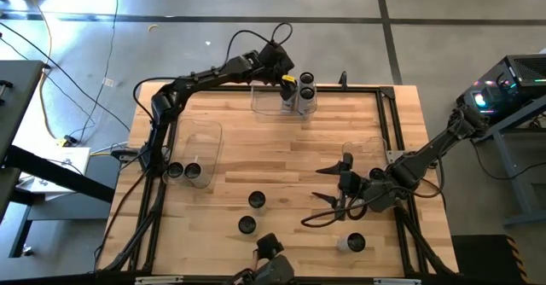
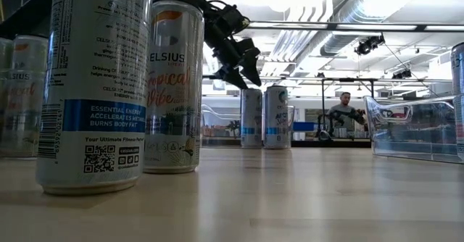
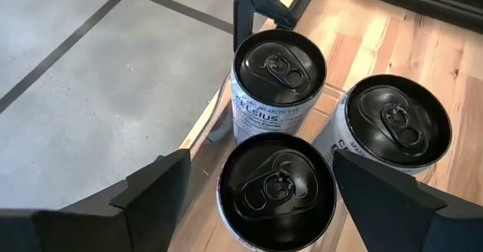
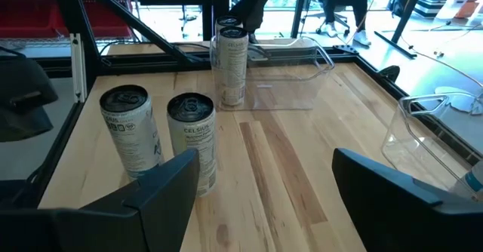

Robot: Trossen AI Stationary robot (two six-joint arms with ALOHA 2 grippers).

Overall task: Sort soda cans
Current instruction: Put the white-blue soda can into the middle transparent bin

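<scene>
Three soda cans stand upright in the clear bin (image 1: 266, 102) at the table's far edge; in the left wrist view they show as dark round tops (image 3: 278, 65), (image 3: 400, 118), (image 3: 277, 185). My left gripper (image 1: 288, 84) hangs open just above them, its fingers (image 3: 155, 192) on either side of the nearest can without touching it. Two more cans (image 1: 257, 200), (image 1: 246, 225) stand on the table's near middle. My right gripper (image 1: 322, 187) waits open to their right, pointing at them (image 4: 192, 140).
A clear bin at the left edge (image 1: 203, 138) holds two cans (image 1: 175, 171). Another clear bin (image 1: 368, 147) stands at the right. One can (image 1: 356, 243) stands near the front right. The low camera (image 1: 270, 253) sits at the near edge. A person (image 2: 344, 111) sits far behind the table.
</scene>
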